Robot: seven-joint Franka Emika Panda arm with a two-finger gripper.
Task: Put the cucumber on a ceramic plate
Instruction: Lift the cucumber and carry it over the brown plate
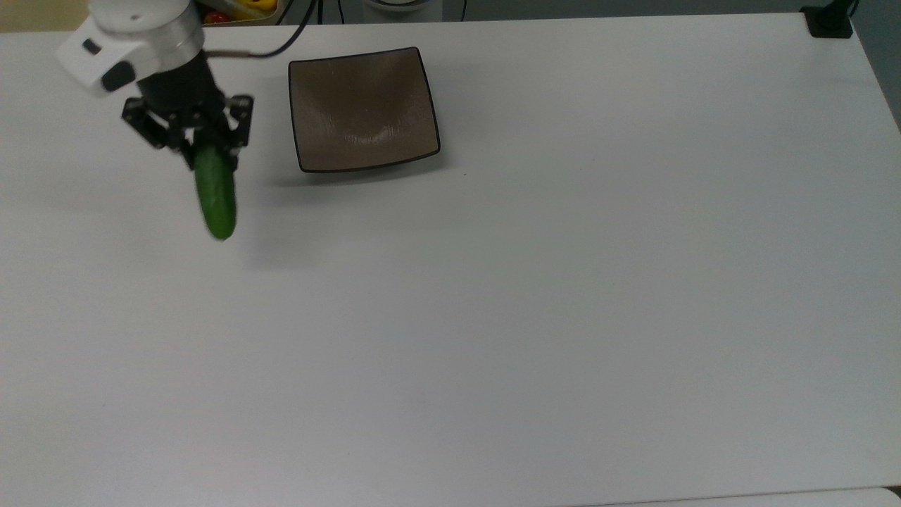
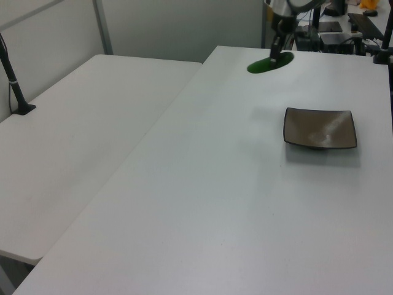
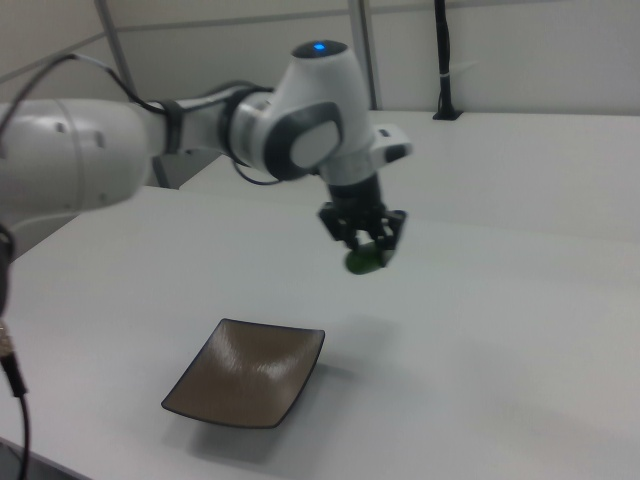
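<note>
Claw: my claw (image 1: 211, 156) is clamped around the cucumber's middle, its two fingers pressing it from either side; in the right view the claw (image 3: 366, 249) hangs straight down from my wrist.
Cucumber: it is held clear of the desk (image 1: 535, 296), lying roughly level, one end reaching toward the top view's bottom edge. In the left view the cucumber (image 2: 270, 62) floats over the desk's far part, and its shadow lies on the surface apart from it.
Ceramic plate: the ceramic plate (image 1: 363, 110) sits flat on the desk, with nothing on it.
Cucumber to plate: the cucumber is beside the plate, on the top view's left of it, not over it and not touching it. In the right view the cucumber (image 3: 364, 259) hangs above and beyond the plate (image 3: 248, 373).
Height: how high I hold it is hard to judge; it seems well above the plate's rim.
Arm: my white arm (image 3: 180, 135) reaches in from the right view's left.
Second desk: another white desk (image 2: 73, 135) stands alongside on the left view's left.
</note>
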